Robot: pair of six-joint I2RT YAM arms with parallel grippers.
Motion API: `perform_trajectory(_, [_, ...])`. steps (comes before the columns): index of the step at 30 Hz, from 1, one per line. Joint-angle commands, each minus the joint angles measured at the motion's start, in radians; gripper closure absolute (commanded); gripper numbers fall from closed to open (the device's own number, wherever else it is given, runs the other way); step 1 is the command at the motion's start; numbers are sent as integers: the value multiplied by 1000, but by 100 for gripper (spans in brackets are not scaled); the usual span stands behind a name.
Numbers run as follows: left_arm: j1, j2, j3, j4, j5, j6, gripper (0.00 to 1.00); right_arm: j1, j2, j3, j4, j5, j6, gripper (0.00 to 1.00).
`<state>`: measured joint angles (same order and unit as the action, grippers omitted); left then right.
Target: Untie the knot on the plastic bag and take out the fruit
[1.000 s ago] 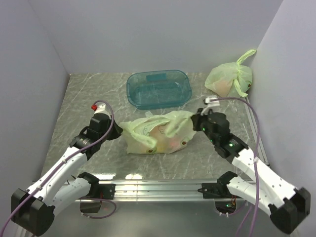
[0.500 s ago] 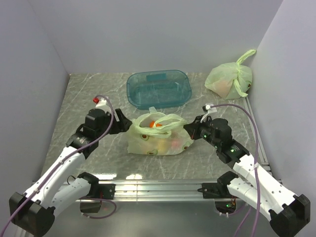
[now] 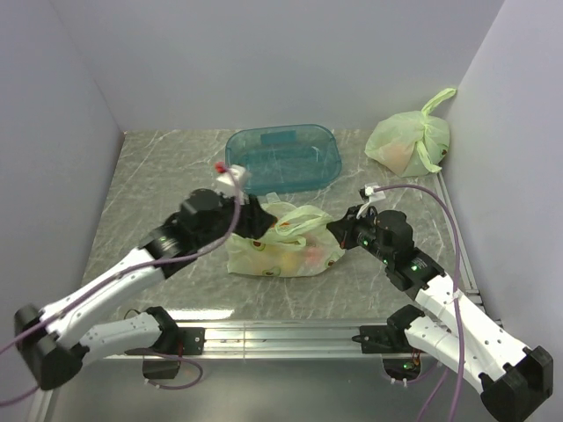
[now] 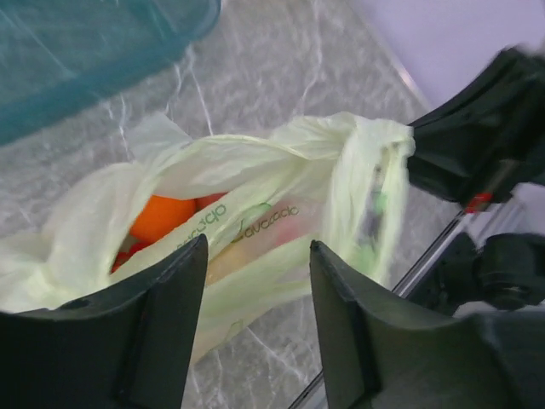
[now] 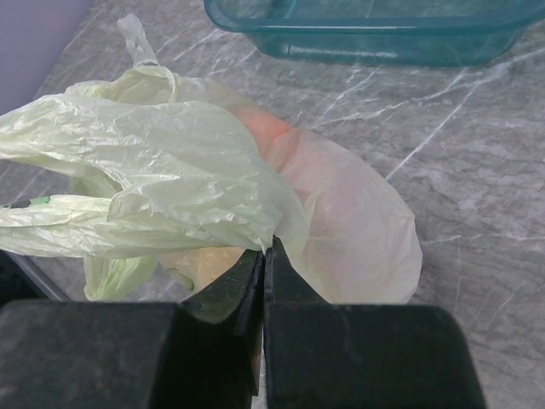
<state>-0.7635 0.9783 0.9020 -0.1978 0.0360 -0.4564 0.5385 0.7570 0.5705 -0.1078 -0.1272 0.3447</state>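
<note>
My right gripper (image 5: 266, 252) has its jaws pressed together on a fold of the plastic bag (image 5: 170, 162), pinching the film at the bag's right edge. My left gripper (image 4: 255, 256) has its fingers (image 4: 162, 324) spread wide with nothing clamped. It hovers over the bag's upper left side and points into the mouth. I can't tell from the wrist cam whether it touches the film.

The bag lies on the grey marble-pattern table (image 3: 149, 176), just in front of the teal plastic bin (image 3: 283, 158) and between the two grippers. The mouth gapes toward the left wrist cam. One handle loop (image 4: 255, 162) runs twisted across the opening and bunches up on the right gripper's side. The handles aren't tied in a knot.

The fruit is in the bag. An orange (image 4: 162, 217) sits right at the mouth with something red touching it. Pinkish and yellow shapes show through the film in the overhead view, too blurred for me to name.

A second pale green bag (image 3: 409, 141), tied at the top, sits in the far right corner by the wall, well apart from both arms.
</note>
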Motion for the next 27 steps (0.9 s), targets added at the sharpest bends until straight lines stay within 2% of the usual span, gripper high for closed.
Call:
perform_trajectory(1, [-45, 120, 23, 129, -73, 24, 44, -3, -4, 49, 23, -20, -1, 100])
perform_trajectory(6, [-54, 218, 12, 251, -134, 22, 51, -2, -12, 48, 25, -26, 7, 100])
perform_trajectory(13, [-63, 351, 43, 282, -75, 45, 54, -2, -18, 42, 36, -29, 17, 100])
perform_trajectory(17, [-77, 393, 17, 293, -68, 42, 52, -2, -12, 37, 52, -11, 34, 100])
perform_trajectory(22, [-85, 433, -58, 389, -84, 10, 50, 0, 7, 38, 92, -25, 56, 100])
perform_trajectory(27, [-100, 500, -86, 367, -67, -14, 42, -2, 22, 49, 99, 43, 69, 100])
